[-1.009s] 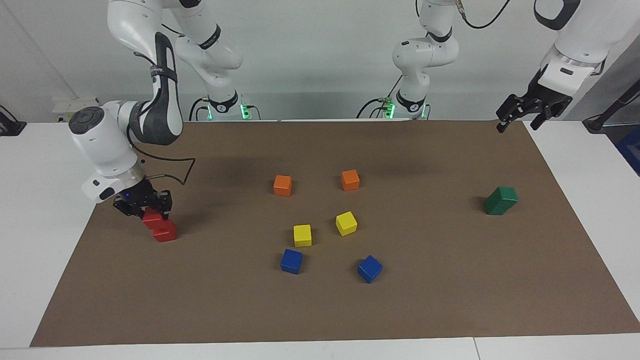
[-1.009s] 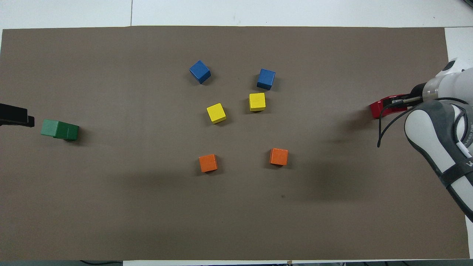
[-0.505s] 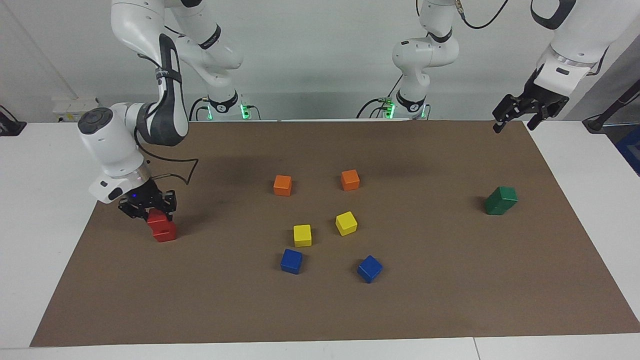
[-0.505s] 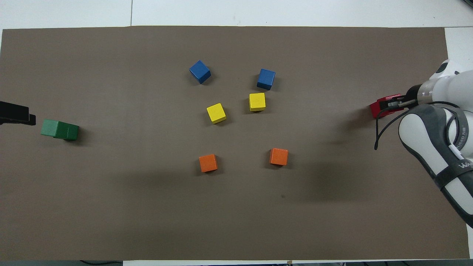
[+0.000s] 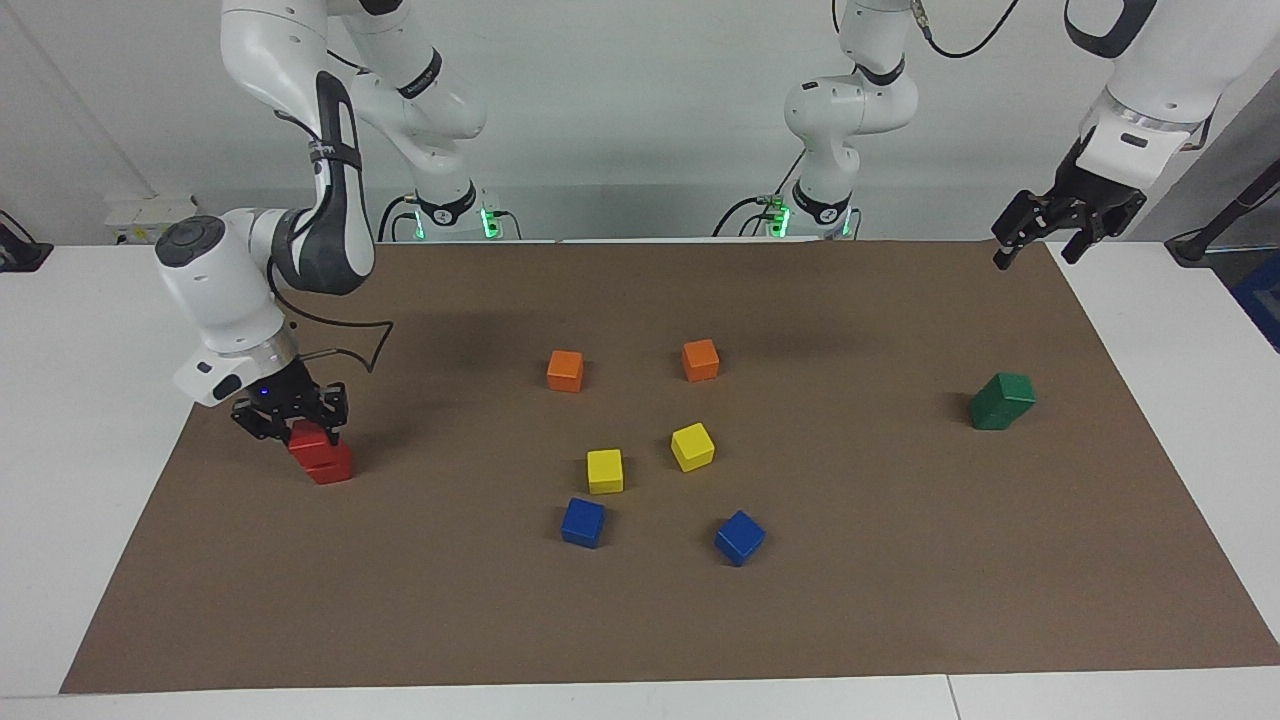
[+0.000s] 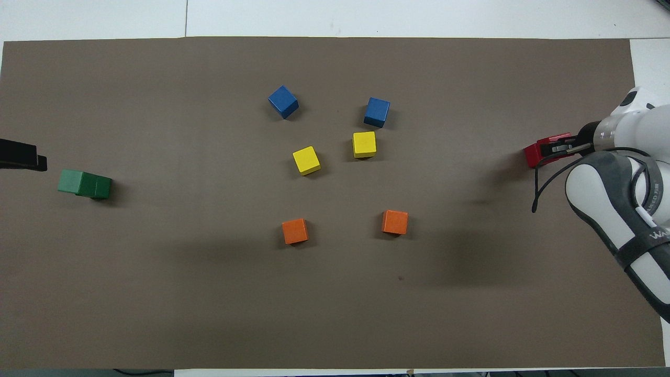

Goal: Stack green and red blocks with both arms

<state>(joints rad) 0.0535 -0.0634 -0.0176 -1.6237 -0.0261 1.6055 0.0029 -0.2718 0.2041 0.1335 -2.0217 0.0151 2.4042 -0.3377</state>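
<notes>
Right pincer (image 5: pixel 298 428): you see it clenched on the upper red block (image 5: pixel 307 439), which sits on the lower red block (image 5: pixel 329 464) at the right arm's end of the brown mat (image 5: pixel 640 620).
Left pincer (image 5: pixel 1048 232): released and holding nothing, raised over the mat at the left arm's end; this arm waits.
Green blocks (image 5: pixel 1001 400): you find the two stacked, the pile leaning, at the left arm's end, well apart from the left pincer.
Orange cubes: two, (image 5: pixel 565 370) and (image 5: pixel 700 360), mid-mat, the nearest of the middle group to the robots.
Yellow cubes: two, (image 5: pixel 605 470) and (image 5: pixel 692 446), just farther out than the orange pair.
Blue cubes: two, (image 5: pixel 583 522) and (image 5: pixel 739 537), farthest from the robots.
In the way: nothing lies between either stack and its pincer; the six middle cubes sit well apart from both stacks.
Surface (image 5: pixel 90 330): white, showing around the mat.
Writing: white lettering on the right arm's dark band (image 6: pixel 657 233); you cannot read it whole.
Facing view only: both pincers' fingers, the two red blocks one on the other.
Overhead view: the red pair (image 6: pixel 535 154) is half covered by the right arm's wrist; of the left pincer (image 6: pixel 21 157) only a black tip shows at the edge; the green stack (image 6: pixel 84 184) shows a paler top and a darker side.
</notes>
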